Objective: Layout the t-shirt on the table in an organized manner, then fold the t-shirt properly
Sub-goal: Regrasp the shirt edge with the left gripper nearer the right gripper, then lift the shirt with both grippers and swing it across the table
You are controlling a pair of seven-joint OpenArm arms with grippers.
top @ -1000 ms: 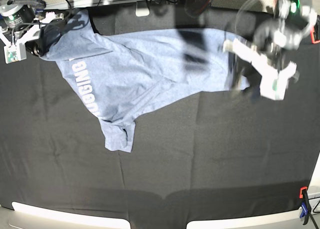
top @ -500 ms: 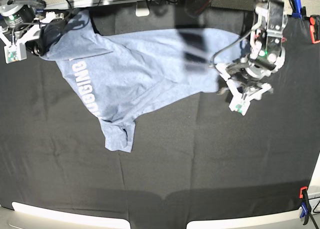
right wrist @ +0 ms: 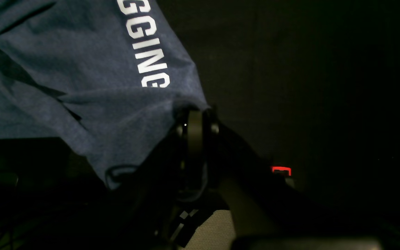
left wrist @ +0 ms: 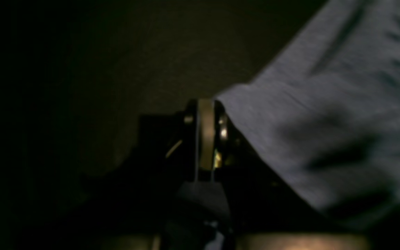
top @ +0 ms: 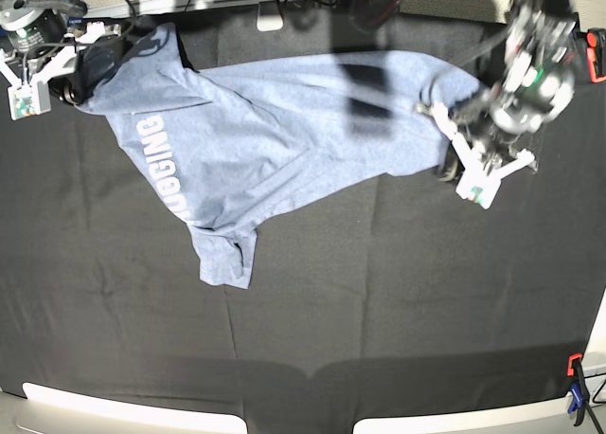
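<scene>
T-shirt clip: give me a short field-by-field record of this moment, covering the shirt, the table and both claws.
t-shirt: blue-grey, stretched across the far part of the table, not flat; folds and a bunched sleeve toward the near side
lettering: white, facing up, on the part nearer the right claw
table: covered in black cloth
right claw: shut on the t-shirt edge beside the lettering
left claw: at the opposite shirt edge, fingers together; grip on fabric cannot be confirmed
fold status: not yet begun

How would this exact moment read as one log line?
t-shirt: spread, creased | left gripper: shut at hem corner | right gripper: shut on t-shirt
</scene>
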